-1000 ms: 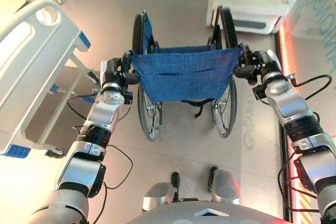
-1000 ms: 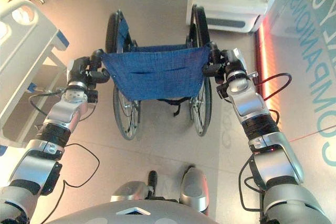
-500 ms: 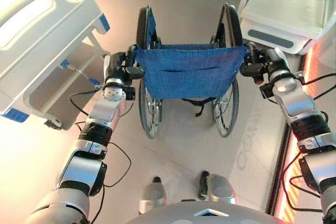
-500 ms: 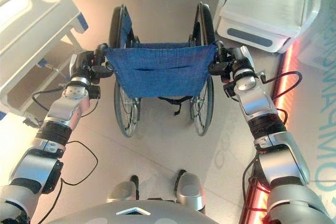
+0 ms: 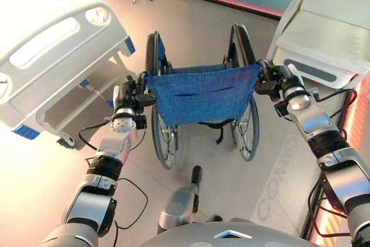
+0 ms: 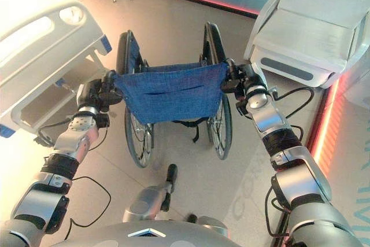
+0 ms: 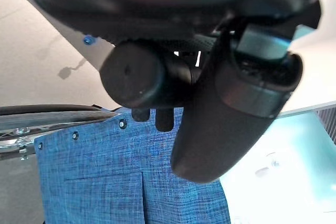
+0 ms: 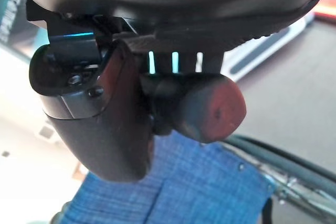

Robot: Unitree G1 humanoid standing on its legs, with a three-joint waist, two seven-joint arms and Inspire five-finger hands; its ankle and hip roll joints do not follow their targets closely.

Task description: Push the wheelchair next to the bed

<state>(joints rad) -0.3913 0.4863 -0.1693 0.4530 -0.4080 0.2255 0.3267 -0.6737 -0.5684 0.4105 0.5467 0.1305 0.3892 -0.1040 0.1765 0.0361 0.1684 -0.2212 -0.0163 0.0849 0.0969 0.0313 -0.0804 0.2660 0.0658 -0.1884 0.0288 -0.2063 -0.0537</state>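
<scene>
Nearest the robot, both arms reach forward to the rear of the wheelchair [image 5: 199, 93]. The left hand [image 5: 128, 89] is curled round the left push handle [image 7: 137, 74]; its own wrist view shows the thumb wrapped beside the round black grip end. The right hand [image 5: 276, 80] is likewise clamped on the right push handle [image 8: 202, 106], fingers curled over the grip. Both hands sit level, one at each upper corner of the blue backrest [image 5: 201, 92].

The wheelchair stands directly ahead of the hands, its long axis running straight away from the robot, large wheels [image 5: 161, 137] on the floor [image 5: 219, 166] below the backrest.

Beyond and to the robot's left lies the bed [image 5: 55, 67], its footboard [image 5: 63, 30] angled toward the chair. The chair's left side is near the bed's corner but apart from it; the gap appears open floor, though the bed's underframe partly hides it. The left hand is the nearer to the bed.

Judgement: the chair must travel forward and leftward, so the push likely needs a leftward turn.

To the far right stands a white cabinet [image 5: 324, 41], close by the right wheel.
</scene>
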